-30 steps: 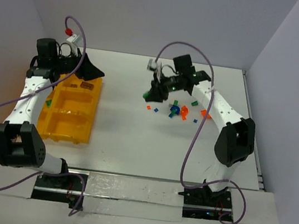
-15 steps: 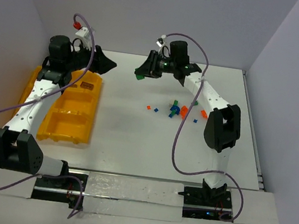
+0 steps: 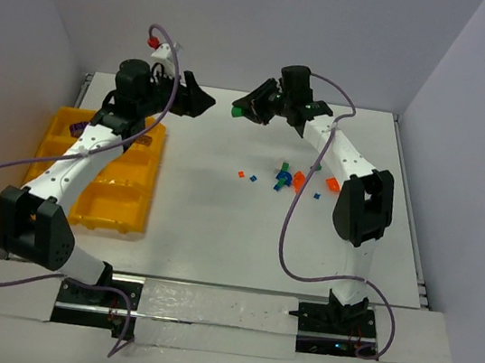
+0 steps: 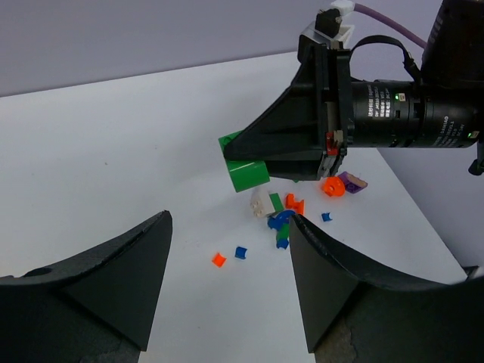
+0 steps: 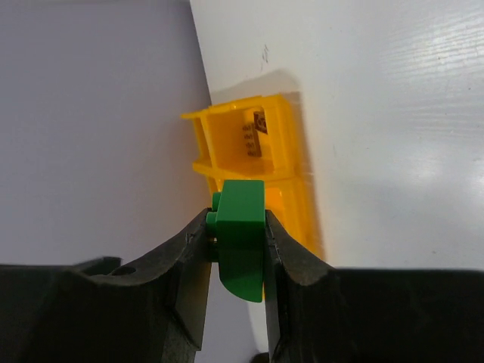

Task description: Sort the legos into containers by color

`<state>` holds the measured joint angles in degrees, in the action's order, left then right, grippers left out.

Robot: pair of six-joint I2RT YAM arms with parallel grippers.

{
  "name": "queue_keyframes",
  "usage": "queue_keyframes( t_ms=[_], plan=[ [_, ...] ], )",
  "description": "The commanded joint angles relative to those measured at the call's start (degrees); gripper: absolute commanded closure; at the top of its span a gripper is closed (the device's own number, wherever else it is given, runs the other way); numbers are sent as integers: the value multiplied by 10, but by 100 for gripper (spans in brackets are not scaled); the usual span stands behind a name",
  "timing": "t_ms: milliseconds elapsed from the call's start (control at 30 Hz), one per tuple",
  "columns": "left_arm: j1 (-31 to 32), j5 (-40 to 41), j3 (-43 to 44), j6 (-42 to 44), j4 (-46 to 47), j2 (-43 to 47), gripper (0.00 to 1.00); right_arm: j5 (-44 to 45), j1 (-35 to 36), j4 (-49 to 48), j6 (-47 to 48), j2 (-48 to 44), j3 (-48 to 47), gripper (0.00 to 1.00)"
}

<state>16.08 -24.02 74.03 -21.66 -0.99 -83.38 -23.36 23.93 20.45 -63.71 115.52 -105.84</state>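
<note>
Green lego brick [image 4: 246, 172], clamped in my right gripper [image 5: 237, 227], has risen from the lego pile [image 3: 290, 180] toward my open-jawed left gripper [image 4: 228, 219], likely for handover.

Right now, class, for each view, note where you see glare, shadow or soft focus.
Top external: even light, glare only on the glossy strip at the near edge. Left wrist: the green brick is sharp, the near fingers dark and soft. Right wrist: streaky glare on the table; the tray casts a shadow.
</note>
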Motion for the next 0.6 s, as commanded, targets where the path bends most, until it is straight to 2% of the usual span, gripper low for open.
queue_keyframes(
  t_ms=[0,267,567],
  plan=[
    [27,58,54,10,12,-27,28,20,-6,-16,-108,-27,-18,100],
    [52,32,89,-6,18,-88,23,-27,-8,-69,-143,-27,6,100],
    [66,12,108,-15,20,-123,24,-53,-7,-118,-158,-33,21,100]
  ],
)
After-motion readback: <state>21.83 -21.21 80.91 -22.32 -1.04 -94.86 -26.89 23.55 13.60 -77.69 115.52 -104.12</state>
